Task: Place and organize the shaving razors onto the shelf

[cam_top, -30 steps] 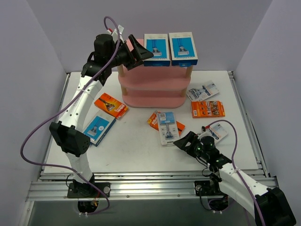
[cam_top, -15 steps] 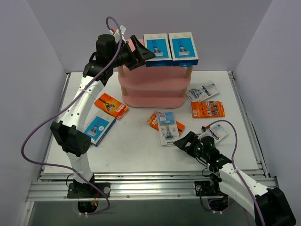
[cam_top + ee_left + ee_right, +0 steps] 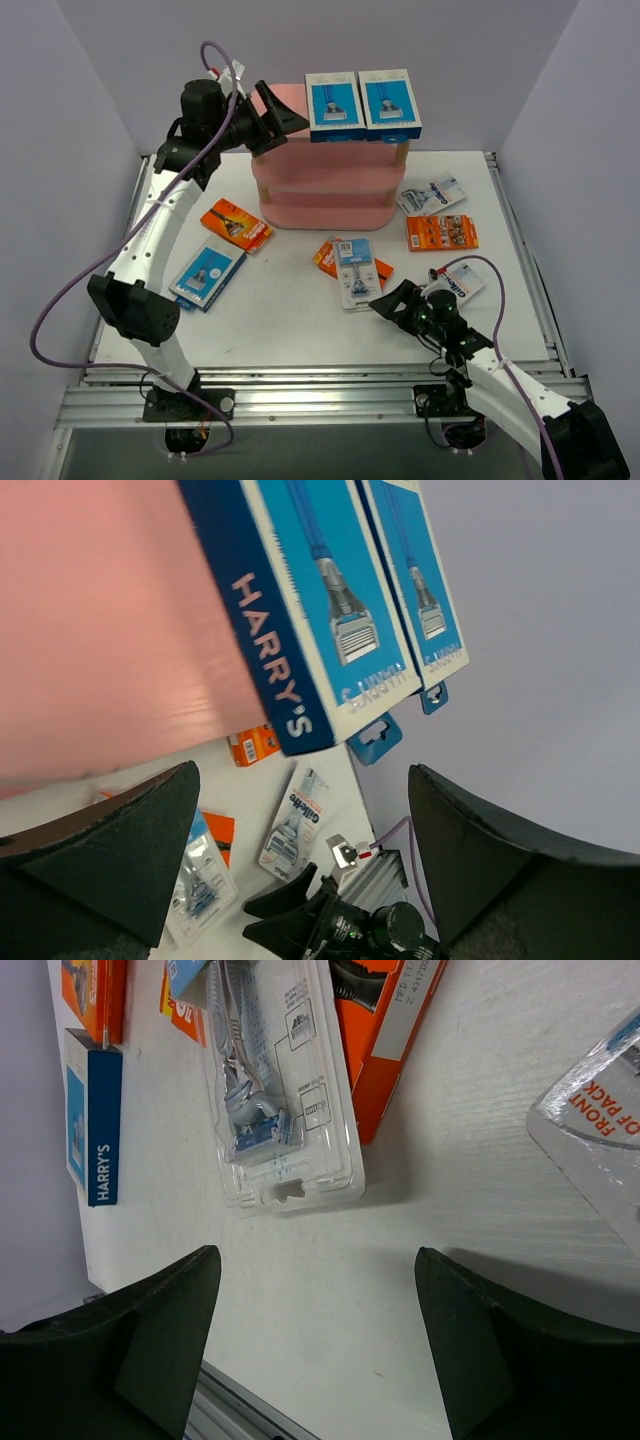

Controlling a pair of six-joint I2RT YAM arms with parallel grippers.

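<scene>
The white, faintly grained tabletop (image 3: 290, 320) carries the pink three-tier shelf (image 3: 325, 190) at its far side, with smooth oval boards on pale wooden posts. Two glossy blue-and-white cardboard boxes (image 3: 334, 105) lie touching side by side on its top board; a third blue-and-white box (image 3: 208, 275) lies flat on the tabletop, left. Three orange cards (image 3: 441, 232) and three clear plastic blister packs (image 3: 432, 193) lie scattered there, one ridged blister pack (image 3: 262, 1090) overlapping a card. My left fingers (image 3: 283, 122) are spread wide and empty beside the top board. My right fingers (image 3: 388, 300) gape, holding nothing, near that ridged pack.
</scene>
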